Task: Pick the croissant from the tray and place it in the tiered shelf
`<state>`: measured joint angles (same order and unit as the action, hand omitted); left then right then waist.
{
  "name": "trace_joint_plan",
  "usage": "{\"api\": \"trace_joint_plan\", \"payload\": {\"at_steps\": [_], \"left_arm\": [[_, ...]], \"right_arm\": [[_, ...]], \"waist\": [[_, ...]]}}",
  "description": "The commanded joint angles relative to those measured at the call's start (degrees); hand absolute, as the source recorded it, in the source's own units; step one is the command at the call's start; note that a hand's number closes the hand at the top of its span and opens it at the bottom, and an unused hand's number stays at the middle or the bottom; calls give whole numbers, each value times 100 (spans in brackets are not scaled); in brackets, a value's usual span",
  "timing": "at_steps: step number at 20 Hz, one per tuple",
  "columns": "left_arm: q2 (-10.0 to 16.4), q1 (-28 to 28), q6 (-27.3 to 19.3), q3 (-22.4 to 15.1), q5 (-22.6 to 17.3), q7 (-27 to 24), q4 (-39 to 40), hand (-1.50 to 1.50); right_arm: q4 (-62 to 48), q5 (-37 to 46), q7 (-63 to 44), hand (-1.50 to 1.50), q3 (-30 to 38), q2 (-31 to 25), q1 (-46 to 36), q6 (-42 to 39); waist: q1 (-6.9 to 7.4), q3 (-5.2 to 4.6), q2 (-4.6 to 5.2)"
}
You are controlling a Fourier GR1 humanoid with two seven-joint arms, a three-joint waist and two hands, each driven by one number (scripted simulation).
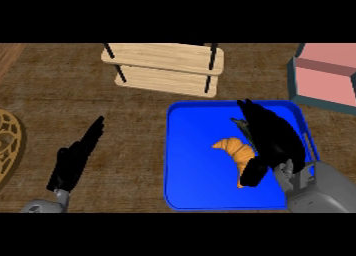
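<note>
An orange croissant [235,149] lies on the blue tray [196,185], near its middle. My right hand [268,135] hangs over the tray with its fingers stretched toward the far rim, its thumb side lying against the croissant's right edge and hiding part of it. The fingers look straight, not curled round the pastry. The wooden tiered shelf [165,66] stands beyond the tray, at the back, with black posts between its light boards. My left hand [76,159] rests open on the counter at the left, well away from the tray.
A teal box with a pink inside [330,79] stands at the back right, close to the tray's far corner. A round patterned wooden plate [2,145] lies at the left edge. Brown counter shows between the left hand and the tray.
</note>
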<state>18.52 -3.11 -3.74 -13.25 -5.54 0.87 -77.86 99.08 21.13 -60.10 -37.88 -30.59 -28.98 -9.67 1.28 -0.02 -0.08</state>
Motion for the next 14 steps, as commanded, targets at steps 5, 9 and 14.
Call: {"api": "trace_joint_plan", "payload": {"at_steps": [5,9,14], "left_arm": [[-22,191,49,91,57,-68,61,0],[99,267,197,214,4,-2,-14,0],[-118,198,32,61,172,303,-168,0]], "right_arm": [[-780,204,-1432,-150,-226,1144,-399,-509],[-654,515,-1681,-150,-328,1371,-176,-453],[-1220,1144,-1384,-150,-446,1376,-228,-372]], "waist": [[-69,-5,1],[-112,-3,-11],[-91,0,-4]]}}
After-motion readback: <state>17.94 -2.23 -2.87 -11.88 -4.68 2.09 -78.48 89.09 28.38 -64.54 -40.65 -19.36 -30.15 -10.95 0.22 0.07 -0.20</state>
